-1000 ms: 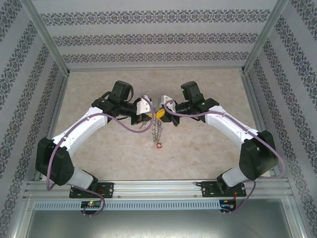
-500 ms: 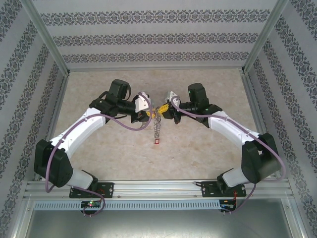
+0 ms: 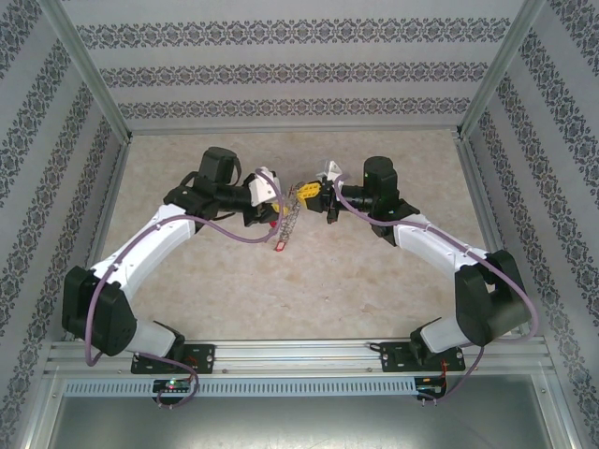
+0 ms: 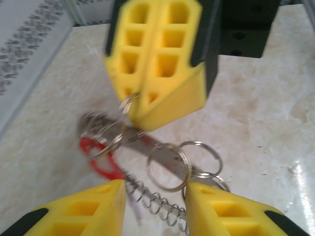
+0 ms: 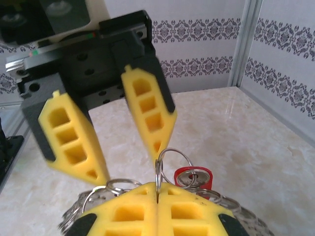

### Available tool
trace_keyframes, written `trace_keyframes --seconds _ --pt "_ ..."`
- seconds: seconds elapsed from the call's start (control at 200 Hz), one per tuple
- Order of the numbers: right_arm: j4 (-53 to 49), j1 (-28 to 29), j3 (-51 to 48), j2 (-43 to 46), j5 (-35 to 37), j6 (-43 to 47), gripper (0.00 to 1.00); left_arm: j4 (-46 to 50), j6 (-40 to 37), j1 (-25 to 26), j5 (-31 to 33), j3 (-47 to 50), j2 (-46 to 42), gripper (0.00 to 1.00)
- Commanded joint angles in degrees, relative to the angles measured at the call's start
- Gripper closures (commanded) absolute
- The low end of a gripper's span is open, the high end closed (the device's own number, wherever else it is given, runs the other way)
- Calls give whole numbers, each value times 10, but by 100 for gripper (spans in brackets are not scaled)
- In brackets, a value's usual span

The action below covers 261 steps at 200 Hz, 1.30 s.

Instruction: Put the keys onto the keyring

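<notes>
Walls: pale paper with dark flowered stripes, on three sides of the table.
Table: beige marbled top.
Left arm: white, with a purple cable along it, reaching to the table centre.
Right arm: white, reaching to the centre from the other side; the two wrists face each other.
Left gripper: yellow pads stand apart with a moderate gap; spring and rings lie between them, not clamped.
Right gripper: pads pressed together, pinching one thin split ring.
Keyring: coiled silver spring carrying several split rings; it hangs from the closed pads, between both grippers.
Key: one red head at the low end of the spring, another just beside the left fingers; the blade is too small to see.
</notes>
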State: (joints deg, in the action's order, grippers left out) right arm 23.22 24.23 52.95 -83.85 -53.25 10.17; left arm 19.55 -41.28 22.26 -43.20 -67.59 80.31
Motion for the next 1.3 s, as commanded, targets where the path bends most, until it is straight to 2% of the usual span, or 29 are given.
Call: trace_keyframes --seconds 0.0,0.125,0.41,0.605,0.719,0.834,0.914,1.104,1.299 --pt "36 1 -9 25 -29 2 100 -43 1 -21 29 15 -56 58" --pt "14 1 -6 29 -41 21 100 -40 -36 -22 29 15 -61 49" --pt "5 7 -1 29 -53 22 100 -88 -61 1 13 11 -24 49" --pt "12 18 -1 23 -50 16 100 -83 -86 16 2 3 -10 51" --pt "32 21 -1 19 -48 1 100 -83 -90 22 -1 1 -4 60" --pt "52 23 -4 17 -37 -14 100 -80 -91 23 -3 1 -1 86" --pt "82 22 -10 18 -16 -36 100 -75 -94 23 2 4 -2 98" --pt "260 24 -41 6 38 -159 100 -81 -87 23 19 20 -12 100" --pt "372 47 -59 -9 123 -220 100 -120 -41 23 13 41 -25 99"
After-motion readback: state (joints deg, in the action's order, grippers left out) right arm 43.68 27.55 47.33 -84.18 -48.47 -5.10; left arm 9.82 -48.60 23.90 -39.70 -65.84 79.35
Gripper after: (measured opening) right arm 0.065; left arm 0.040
